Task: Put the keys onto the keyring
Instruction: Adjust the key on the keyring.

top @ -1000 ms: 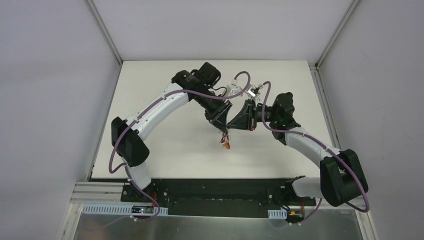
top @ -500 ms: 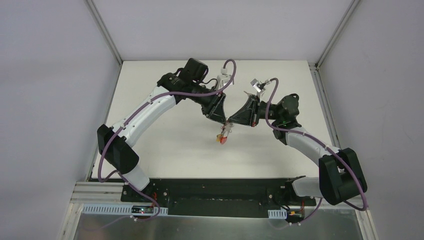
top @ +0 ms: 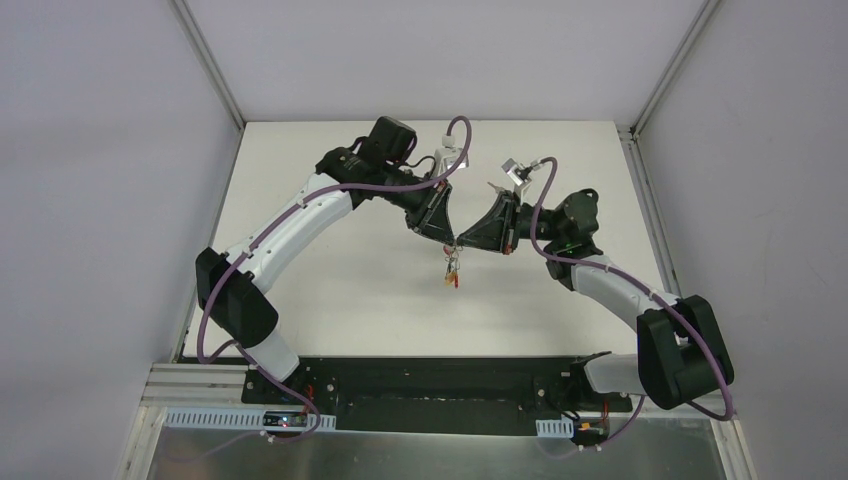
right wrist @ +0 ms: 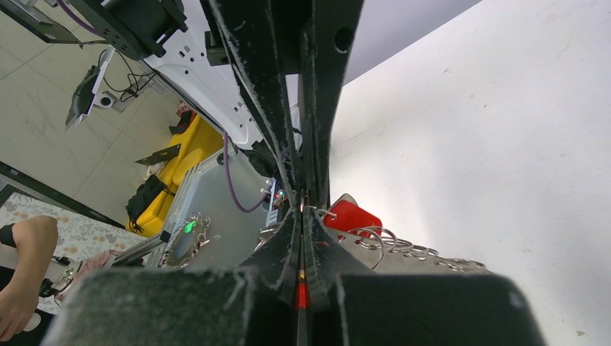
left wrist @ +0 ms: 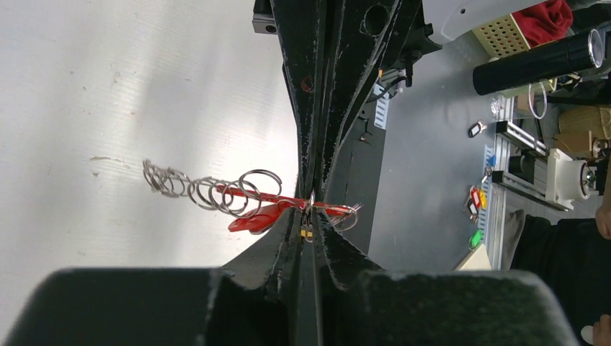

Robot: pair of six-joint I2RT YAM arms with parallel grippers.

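The left arm (top: pixel 300 215) bends at its elbow out over the table's (top: pixel 330 300) left edge. Its white forearm sweeps inward, and its wrist tips the left gripper (top: pixel 446 236) down toward the keyring (top: pixel 454 268). The right arm (top: pixel 610 285) mirrors it from the other side, with the right gripper (top: pixel 466 243) pointing across at the same spot. The two sets of fingertips meet just above the keyring, which hangs free over the table.

The right gripper's fingers are pressed together on the keyring's red strip, with a sliver of red showing between them. The left gripper's fingers stand very close, with a yellowish speck in the slit. Whether they pinch anything cannot be told.

In the left wrist view, a chain of silver rings (left wrist: pixel 209 193) trails sideways from the keyring. A red tag (left wrist: pixel 252 221) from one of the keys hangs just beneath the strip. The key blades are too small to make out.

Each wrist camera's own black fingers fill the middle of its view, and the other gripper's fingers close in beyond the keyring. A purple cable (top: pixel 461 124) loops above the left wrist.
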